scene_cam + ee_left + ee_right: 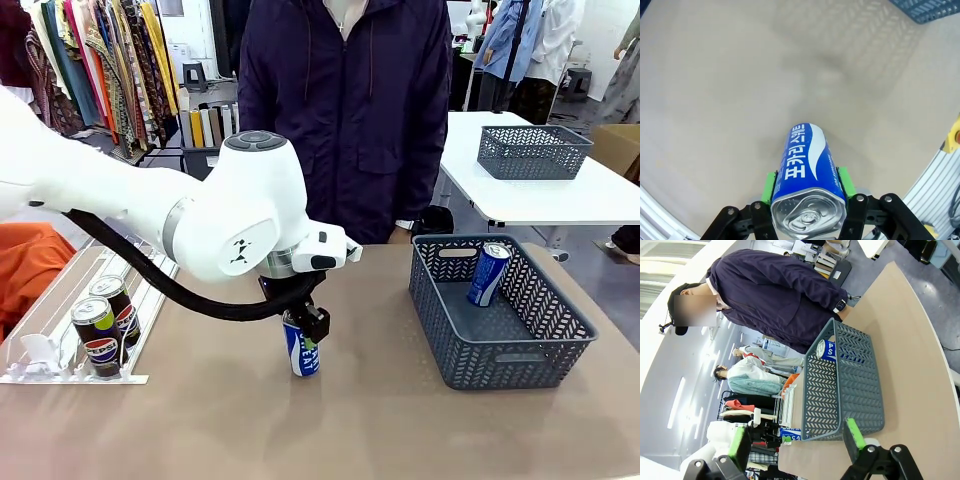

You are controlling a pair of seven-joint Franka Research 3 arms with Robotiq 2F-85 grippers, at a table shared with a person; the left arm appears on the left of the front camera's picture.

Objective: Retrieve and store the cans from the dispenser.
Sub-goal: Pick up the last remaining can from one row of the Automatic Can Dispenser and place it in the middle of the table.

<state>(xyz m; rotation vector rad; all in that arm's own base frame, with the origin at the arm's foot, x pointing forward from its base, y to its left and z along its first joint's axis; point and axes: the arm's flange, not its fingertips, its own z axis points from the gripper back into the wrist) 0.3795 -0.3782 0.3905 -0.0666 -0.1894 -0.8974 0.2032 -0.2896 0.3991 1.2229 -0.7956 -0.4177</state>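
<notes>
Now the left gripper (304,333) pinches an upright blue can (301,357) near the table's (370,420) middle; the right gripper (796,436) has its jaws spread.

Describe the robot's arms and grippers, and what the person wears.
The left arm is white with rounded joints, a grey cap, a black logo and a black cable. The left gripper and right gripper are black linkages with green pads. The person wears a dark navy jacket and a wristwatch.
</notes>
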